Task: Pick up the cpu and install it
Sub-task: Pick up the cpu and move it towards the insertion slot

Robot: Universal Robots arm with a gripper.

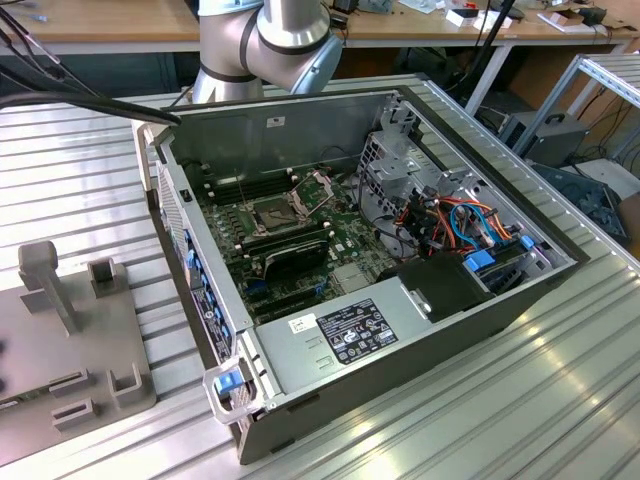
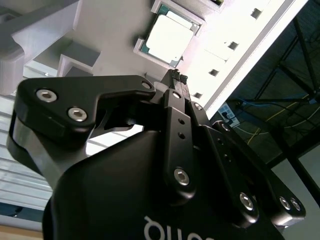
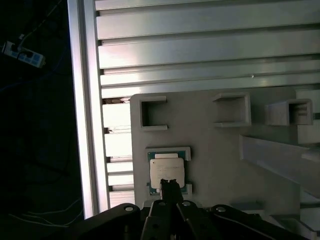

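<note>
The cpu (image 3: 166, 171) (image 2: 170, 36) is a small flat square chip with a pale metal top. It lies in a shallow framed pocket on a grey fixture plate (image 3: 220, 160) (image 2: 105, 25). In both wrist views my gripper (image 3: 170, 184) (image 2: 176, 78) hovers just off the chip's near edge, its black fingertips pressed together and holding nothing. In the exterior view the open computer case (image 1: 400, 330) shows the bare processor socket (image 1: 272, 212) on the motherboard, with its shiny metal frame (image 1: 318, 180) hinged up.
A long black expansion card (image 1: 288, 255) sits just in front of the socket. Drive cages and coloured cables (image 1: 455, 222) fill the case towards the exterior view's right. The fixture plate (image 1: 60, 370) carries upright holders (image 3: 152, 113). The slatted table's edge (image 3: 82, 100) runs close to the plate.
</note>
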